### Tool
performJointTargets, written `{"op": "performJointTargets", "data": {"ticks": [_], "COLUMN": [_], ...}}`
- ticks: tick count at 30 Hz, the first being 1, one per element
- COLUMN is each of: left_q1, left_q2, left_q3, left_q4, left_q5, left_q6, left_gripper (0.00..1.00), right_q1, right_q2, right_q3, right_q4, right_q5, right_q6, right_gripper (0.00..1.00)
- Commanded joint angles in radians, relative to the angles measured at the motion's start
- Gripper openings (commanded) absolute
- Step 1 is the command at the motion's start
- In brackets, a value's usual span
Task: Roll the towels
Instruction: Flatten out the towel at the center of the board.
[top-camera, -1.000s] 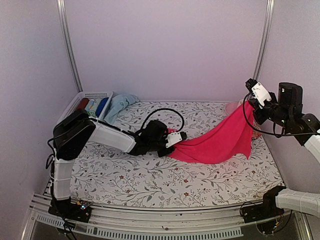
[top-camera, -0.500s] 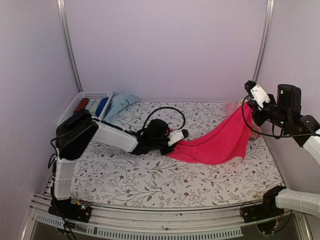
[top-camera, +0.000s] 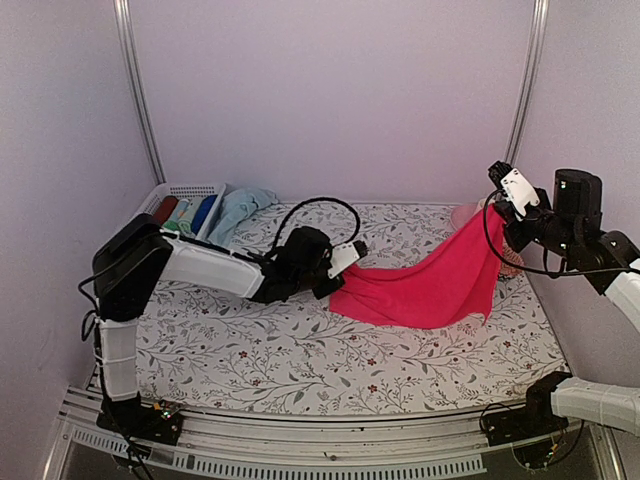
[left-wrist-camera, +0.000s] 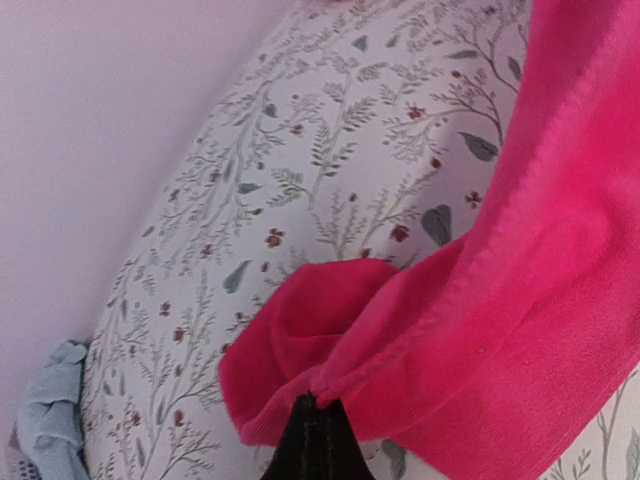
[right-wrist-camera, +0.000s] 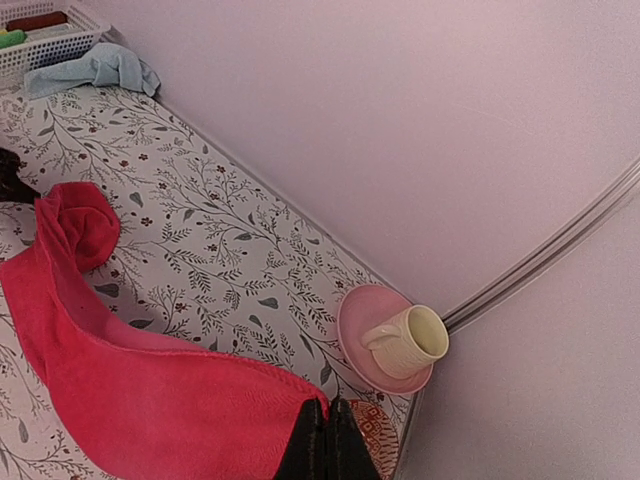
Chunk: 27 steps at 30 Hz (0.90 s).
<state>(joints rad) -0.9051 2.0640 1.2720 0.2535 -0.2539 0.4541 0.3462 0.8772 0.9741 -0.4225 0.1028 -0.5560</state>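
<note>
The big bright pink terry towel (top-camera: 430, 285) hangs like a slide across the right half of the flowery bench (top-camera: 300, 360). The right gripper (top-camera: 497, 205) holds one end up high near the far right corner. The left gripper (top-camera: 340, 280) holds the other end down low near the middle of the bench. I think they pull it apart to make it long and flat, ready for rolling.

Both grippers are pinched tight on the towel's edge, with no gap showing. By the left fingers the cloth curls over a little.

The soft pale blue towel (top-camera: 238, 210) lies crumpled in the far left corner, just beside the white plastic basket (top-camera: 180, 190).
</note>
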Motion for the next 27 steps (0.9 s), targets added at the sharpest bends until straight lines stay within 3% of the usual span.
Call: {"op": "performJointTargets", "data": {"ticks": [1,7,12,16,21,27], "left_q1": [-0.032,-0.247,-0.427,-0.413,-0.28,-0.127], "left_q2": [-0.304,-0.569,-0.555,-0.447,-0.299,-0.074], "left_q3": [-0.082,-0.137,-0.038,0.077,0.149,0.218], "left_q4": [-0.019,-0.311,-0.566,-0.672,-0.599,-0.509], "left_q5": [-0.201,-0.41,-0.468,-0.406,-0.223,-0.045], "left_q6": [-0.051,-0.151,-0.288,-0.308,-0.236,-0.175], "left_gripper": [0.0,0.0,0.0,0.0,0.0,0.0], "right_q1": [-0.003,-0.004,-0.004,-0.004,-0.013,-0.036], "right_q2": [-0.022,-0.088,-0.136,-0.101,-0.024,0.037], "right_q3": [-0.008,-0.009,0.0,0.018,-0.02,-0.051], "right_q4": [0.045,0.043,0.045,0.046,0.12,0.168], "right_q5": [-0.082,-0.27,-0.328,-0.168,0.132,0.192], "right_q6": [0.012,0.026,0.047,0.07,0.056,0.057], "right_gripper": [0.02,0.02,0.02,0.02,0.02,0.02]}}
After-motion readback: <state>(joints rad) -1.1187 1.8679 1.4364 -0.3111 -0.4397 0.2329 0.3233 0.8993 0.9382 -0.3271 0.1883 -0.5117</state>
